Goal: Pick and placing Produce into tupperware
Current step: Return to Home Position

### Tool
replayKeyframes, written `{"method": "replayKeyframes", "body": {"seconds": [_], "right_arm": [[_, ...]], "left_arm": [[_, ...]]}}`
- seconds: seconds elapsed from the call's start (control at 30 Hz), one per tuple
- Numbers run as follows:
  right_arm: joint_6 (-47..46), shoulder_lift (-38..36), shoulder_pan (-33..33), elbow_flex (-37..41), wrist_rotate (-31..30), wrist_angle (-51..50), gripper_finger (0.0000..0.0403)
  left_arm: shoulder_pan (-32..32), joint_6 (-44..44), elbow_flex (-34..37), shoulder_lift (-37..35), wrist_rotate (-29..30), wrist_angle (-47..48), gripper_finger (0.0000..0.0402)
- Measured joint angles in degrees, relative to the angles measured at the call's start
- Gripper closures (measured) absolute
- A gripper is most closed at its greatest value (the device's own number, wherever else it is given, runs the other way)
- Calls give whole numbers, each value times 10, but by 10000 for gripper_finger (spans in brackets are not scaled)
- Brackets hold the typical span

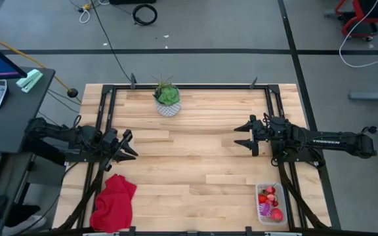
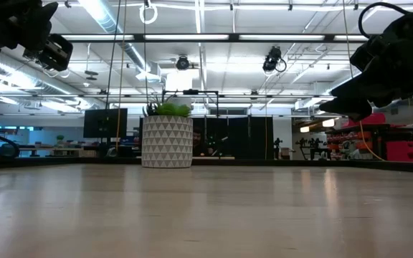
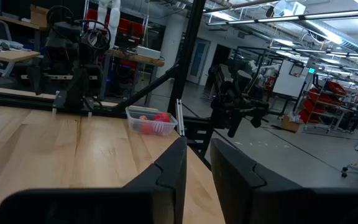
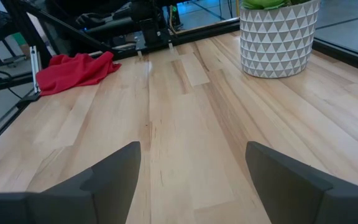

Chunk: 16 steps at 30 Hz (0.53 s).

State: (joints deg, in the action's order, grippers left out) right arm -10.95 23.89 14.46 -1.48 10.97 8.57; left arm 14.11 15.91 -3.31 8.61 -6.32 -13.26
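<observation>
1. Your left arm lies folded back at the left edge of the bench (image 1: 195, 164). The left gripper (image 1: 132, 145) is raised off the wood and aimed across toward the right side. Its fingers (image 3: 174, 168) stand only narrowly apart, with nothing between them.
2. Your right arm mirrors it at the right edge, with the right gripper (image 1: 240, 136) facing left. Its fingers (image 4: 114, 171) are spread wide and hold nothing.
3. The tupperware (image 1: 270, 203) sits on the bench at the near right corner, well apart from both grippers. Its long axis runs from the near edge toward the far edge.
4. The produce (image 1: 269, 195) lies inside it: red pieces toward the far end and a purple ribbed ball (image 1: 265, 210) nearer you. Beside the ball is what looks like a pink-red piece, though its shape is hard to make out from above.
5. The left wrist view gives you the tub side-on, with red showing through its clear wall.
6. The right wrist view misses the tub and shows the red cloth (image 4: 73, 70) and the plant pot (image 4: 278, 40) instead.
7. The low view shows only the pot and both arms held high.
</observation>
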Motion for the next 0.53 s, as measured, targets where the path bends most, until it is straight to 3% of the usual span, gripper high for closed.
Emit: {"method": "replayKeyframes", "body": {"seconds": [0.53], "right_arm": [[0, 0, 0, 0, 0, 0, 103]], "left_arm": [[0, 0, 0, 0, 0, 0, 323]]}}
